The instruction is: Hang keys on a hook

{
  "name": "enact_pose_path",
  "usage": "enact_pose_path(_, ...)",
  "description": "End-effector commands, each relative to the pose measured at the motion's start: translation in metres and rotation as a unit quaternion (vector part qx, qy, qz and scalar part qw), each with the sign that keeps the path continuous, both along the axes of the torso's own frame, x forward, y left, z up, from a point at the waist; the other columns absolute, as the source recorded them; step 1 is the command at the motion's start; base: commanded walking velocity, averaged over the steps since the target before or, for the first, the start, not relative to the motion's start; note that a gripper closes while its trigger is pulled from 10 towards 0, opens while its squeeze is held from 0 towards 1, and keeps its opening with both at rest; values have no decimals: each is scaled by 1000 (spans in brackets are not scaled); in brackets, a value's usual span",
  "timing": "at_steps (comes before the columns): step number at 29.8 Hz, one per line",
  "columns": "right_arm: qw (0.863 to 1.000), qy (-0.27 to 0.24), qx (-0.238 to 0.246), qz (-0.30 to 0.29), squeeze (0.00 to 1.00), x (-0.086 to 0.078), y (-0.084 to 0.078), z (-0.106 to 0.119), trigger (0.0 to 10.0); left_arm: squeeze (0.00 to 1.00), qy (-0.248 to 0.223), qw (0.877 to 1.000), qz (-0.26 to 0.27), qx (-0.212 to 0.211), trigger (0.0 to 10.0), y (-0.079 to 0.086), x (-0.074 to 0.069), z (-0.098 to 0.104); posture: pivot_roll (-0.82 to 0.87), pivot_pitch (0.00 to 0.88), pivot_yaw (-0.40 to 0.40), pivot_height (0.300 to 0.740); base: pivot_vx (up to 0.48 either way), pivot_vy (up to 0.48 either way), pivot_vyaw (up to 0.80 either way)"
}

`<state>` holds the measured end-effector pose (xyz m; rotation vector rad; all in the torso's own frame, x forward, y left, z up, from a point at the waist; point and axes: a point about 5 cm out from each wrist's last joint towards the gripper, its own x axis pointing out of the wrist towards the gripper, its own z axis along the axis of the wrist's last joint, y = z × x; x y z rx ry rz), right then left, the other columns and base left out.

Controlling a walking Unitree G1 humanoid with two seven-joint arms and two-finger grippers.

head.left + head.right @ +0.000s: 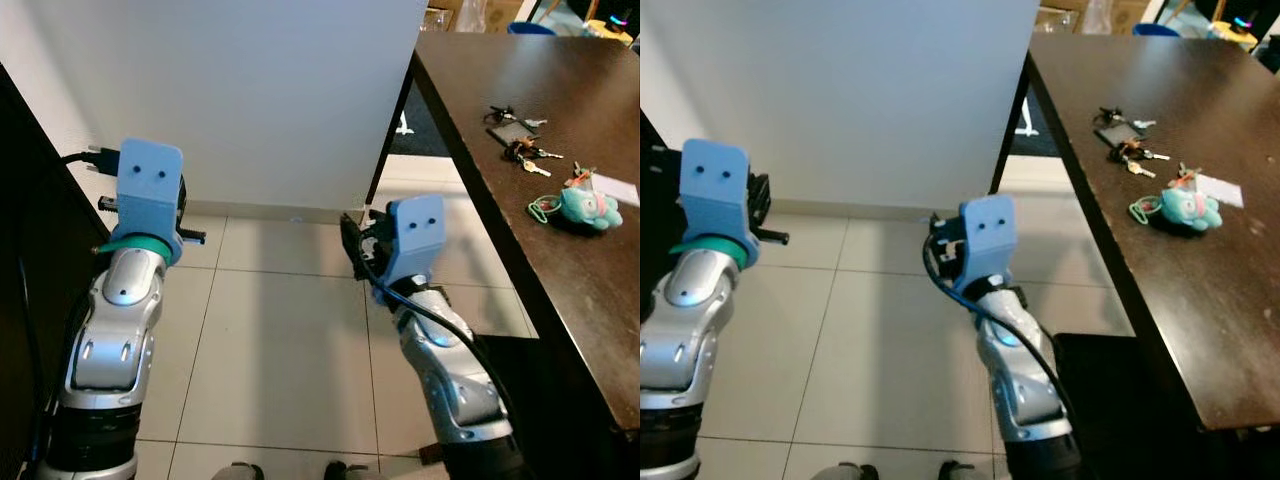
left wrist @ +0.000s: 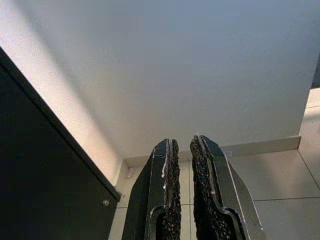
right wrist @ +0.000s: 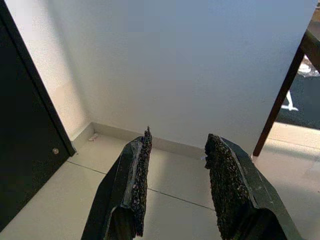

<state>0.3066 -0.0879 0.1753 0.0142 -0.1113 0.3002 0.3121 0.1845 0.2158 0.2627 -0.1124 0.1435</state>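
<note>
Keys lie on dark table; left gripper nearly closed, right gripper parted, both empty.

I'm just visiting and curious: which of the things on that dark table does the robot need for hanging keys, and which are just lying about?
For the job:
- bunch of keys with a dark fob, far part of the table
- right end effector, open, over the floor beside the table

Lying about:
- teal plush keychain
- white card
- dark table itself

bright, even | sharp focus | soft shadows | no blur
</note>
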Motion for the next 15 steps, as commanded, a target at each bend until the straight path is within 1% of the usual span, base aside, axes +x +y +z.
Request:
enact_pose_path(1, 1000, -7, -7, 12, 0, 1, 4, 0, 10000, 0, 17, 1000, 6, -20, 10000, 5, 1, -6, 137, 38, 70, 740, 0, 0, 0)
enact_pose_path(6, 1000, -17, -16, 9, 0, 1, 1, 2, 10000, 0, 15, 999, 10, -29, 10000, 8, 2, -2, 131, 33, 65, 740, 0, 0, 0)
enact_pose_path(8, 998, -45, -35, 7, 0, 0, -5, 10, 10000, 0, 6, 1000, 8, -1, 10000, 9, -2, -1, 123, 39, 57, 740, 0, 0, 0)
enact_pose_path(10, 996, -69, -48, 2, 0, 0, -12, 16, 10000, 0, -9, 1000, 2, 29, 10000, 10, -9, -2, 121, 43, 57, 740, 0, 0, 0)
enact_pose_path(11, 996, -78, -54, -1, 0, 1, -14, 19, 10000, 0, -10, 999, -4, 37, 10000, 10, -12, -3, 123, 46, 54, 740, 0, 0, 0)
enact_pose_path(13, 995, -83, -58, -4, 0, 1, -16, 20, 10000, 0, -11, 999, -7, 41, 10000, 10, -14, -4, 125, 47, 53, 740, 0, 0, 0)
enact_pose_path(15, 994, -89, -62, -13, 0, 2, -19, 22, 10000, 0, -16, 998, -12, 57, 10000, 7, -15, -3, 124, 46, 49, 740, 0, 0, 0)
